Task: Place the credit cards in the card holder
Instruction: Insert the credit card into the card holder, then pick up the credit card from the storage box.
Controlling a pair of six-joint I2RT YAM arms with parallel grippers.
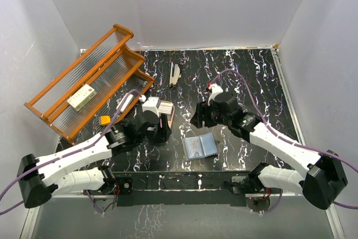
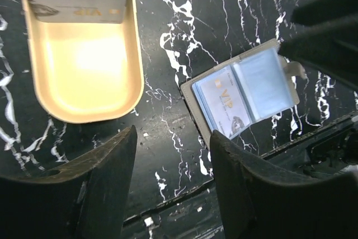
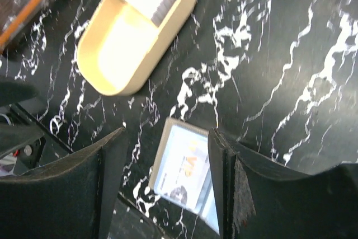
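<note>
Left wrist view shows the left gripper [image 2: 173, 138] spread and empty near the open card holder [image 2: 246, 96], the right gripper [image 3: 166, 135] likewise spread.

Black tabletop [image 1: 246, 82], white marble veining. Card holder [image 1: 199, 147] lies open and flat near front edge, centre. Tan oval tray [image 2: 84, 76] just left of it, apart, not touching. Orange wooden rack [image 1: 84, 82] at left rear, set at an angle. Small yellow item [image 1: 104, 120] by rack's near end. Slim white object [image 1: 175, 75] at rear centre.
</note>
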